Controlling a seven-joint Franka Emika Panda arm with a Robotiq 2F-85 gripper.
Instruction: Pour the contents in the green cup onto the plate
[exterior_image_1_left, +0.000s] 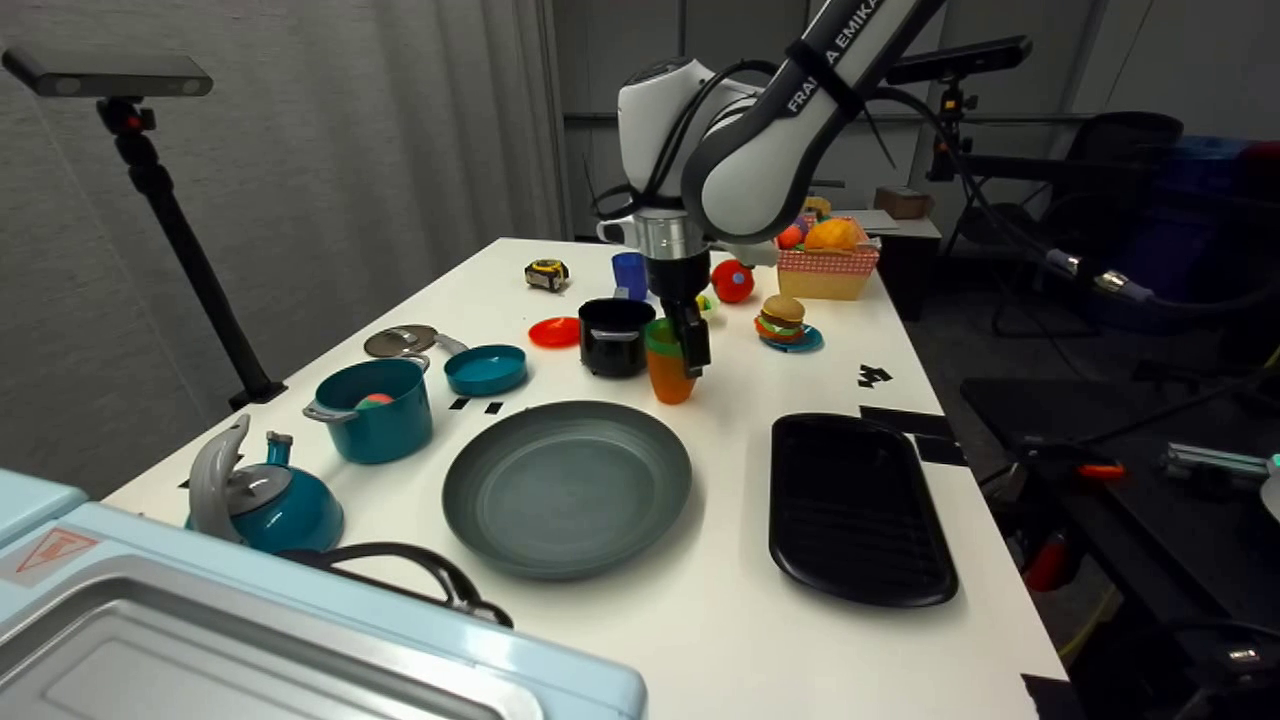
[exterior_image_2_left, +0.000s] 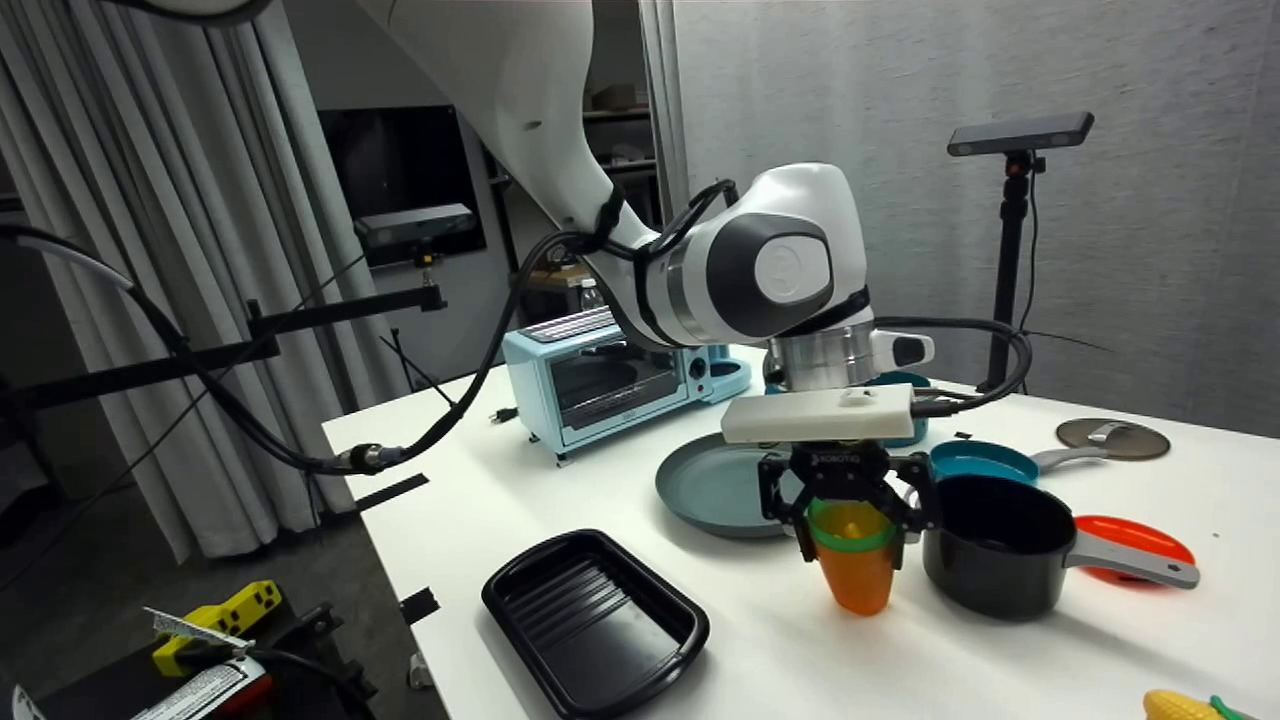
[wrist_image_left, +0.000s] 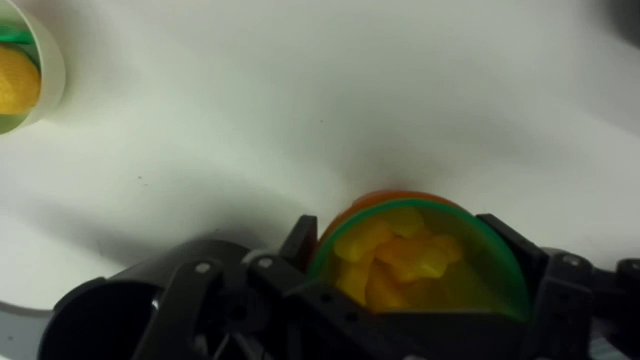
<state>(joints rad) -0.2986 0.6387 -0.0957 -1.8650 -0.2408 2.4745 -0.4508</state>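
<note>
The green cup sits inside an orange cup; only its green rim and inside show. It also shows in an exterior view and the wrist view. The yellow-orange contents lie inside it. My gripper is shut on the cups, one finger at each side, just below the rim. The cups lean slightly, in line with the gripper. I cannot tell whether their base touches the table. The grey-teal plate lies flat and bare near the cups; it also shows in an exterior view.
A black saucepan stands close beside the gripper and cups. A black tray lies beside the plate. A teal pot, teal pan, kettle and light blue oven stand around the plate.
</note>
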